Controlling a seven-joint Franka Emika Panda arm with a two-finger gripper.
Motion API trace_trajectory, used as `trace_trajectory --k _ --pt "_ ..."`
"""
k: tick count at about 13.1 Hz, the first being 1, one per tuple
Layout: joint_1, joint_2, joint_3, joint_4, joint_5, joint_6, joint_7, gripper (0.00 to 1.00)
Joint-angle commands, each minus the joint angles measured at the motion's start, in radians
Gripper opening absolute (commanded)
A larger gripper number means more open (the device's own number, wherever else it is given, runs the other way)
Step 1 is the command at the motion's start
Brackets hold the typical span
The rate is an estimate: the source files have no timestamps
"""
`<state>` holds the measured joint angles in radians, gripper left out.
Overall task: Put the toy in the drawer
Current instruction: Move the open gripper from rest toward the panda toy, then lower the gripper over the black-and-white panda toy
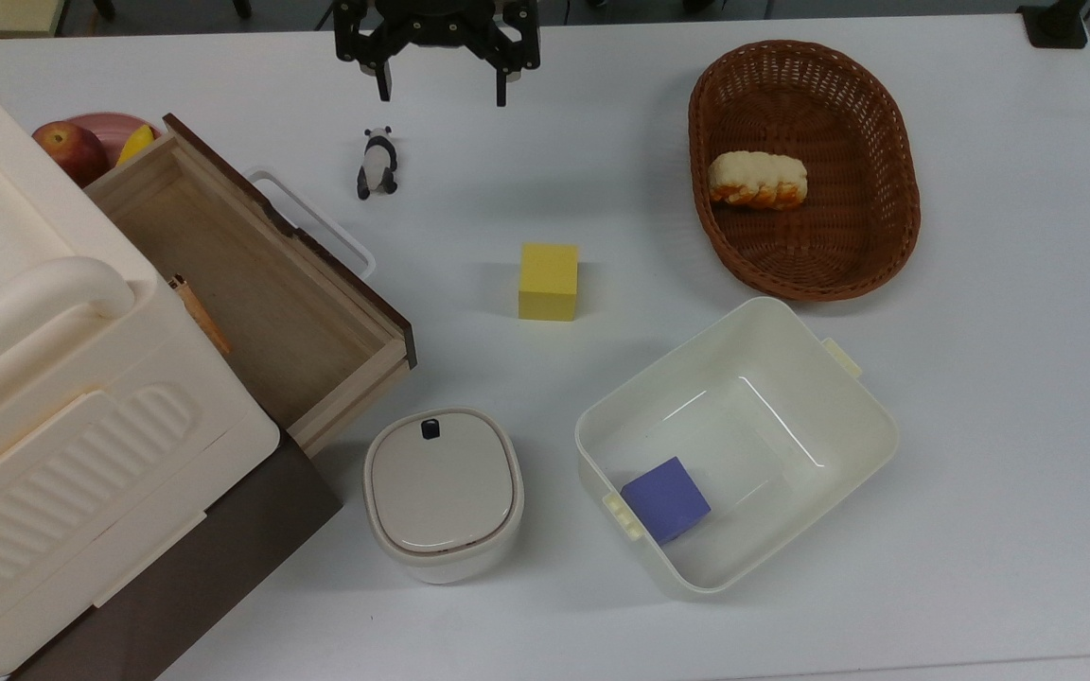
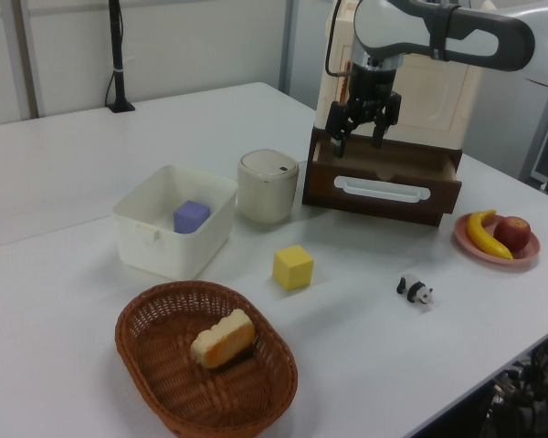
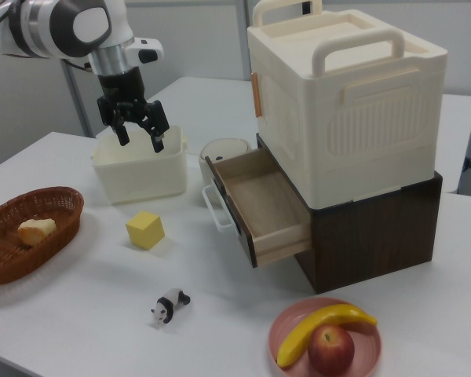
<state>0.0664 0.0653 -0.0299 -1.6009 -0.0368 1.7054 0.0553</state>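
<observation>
The gripper (image 1: 438, 95) hangs at the top middle of the top view, up in the air. Its two fingers are spread apart and hold nothing. In the right view the gripper (image 3: 140, 140) is in the upper left of the frame, in front of a white tub (image 3: 145, 177). In the left view the gripper (image 2: 361, 135) is near the top, right of the middle.

The toy (image 1: 377, 163) is a little black-and-white panda. It lies on the white table (image 1: 980, 378), just below the gripper in the top view and a bit to the top view's left. It is not touching the gripper. In the left view the toy (image 2: 416, 290) is in the lower right part of the frame. In the right view the toy (image 3: 169, 305) is low in the frame, near the middle.

The drawer (image 1: 242, 284) is pulled open on the top view's left. It has a white handle (image 1: 313, 218). The toy is near that handle, outside the drawer. The thin brown handle of the white cabinet above shows along the drawer's left edge in the top view.

A yellow block (image 1: 548, 281) sits in the middle of the table. A purple block (image 1: 665, 498) lies in the tub (image 1: 848, 416). A brown basket (image 1: 886, 189) holds a piece of bread (image 1: 757, 180). A round white pot (image 1: 442, 492) with a lid stands next to the drawer. A pink plate (image 3: 286, 326) holds a banana (image 3: 322, 330) and an apple (image 3: 331, 349).
</observation>
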Motion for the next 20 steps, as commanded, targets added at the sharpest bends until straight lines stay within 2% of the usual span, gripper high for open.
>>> trace_trajectory --k 1,2,3,4,5,10,11,13,16,20 --pt "-0.014 -0.045 -0.004 -0.040 0.008 -0.017 0.055 1.00" --pt "-0.017 -0.074 -0.001 -0.094 0.009 -0.015 0.072 1.00" --pt "-0.064 -0.128 0.027 -0.184 0.021 0.012 0.072 1.00" --pt "-0.132 -0.204 0.075 -0.318 0.046 0.095 0.072 1.00" --pt "-0.154 -0.249 0.088 -0.397 0.052 0.158 0.072 1.00" --pt "-0.172 -0.331 0.078 -0.620 0.052 0.230 0.046 1.00" --pt "-0.200 -0.328 0.068 -0.626 0.052 0.235 -0.004 1.00" --pt "-0.207 -0.305 0.058 -0.643 0.052 0.288 -0.044 1.00" --pt "-0.211 -0.274 0.048 -0.757 0.048 0.424 -0.045 1.00" --pt "-0.252 -0.089 0.033 -0.749 0.037 0.595 -0.045 1.00"
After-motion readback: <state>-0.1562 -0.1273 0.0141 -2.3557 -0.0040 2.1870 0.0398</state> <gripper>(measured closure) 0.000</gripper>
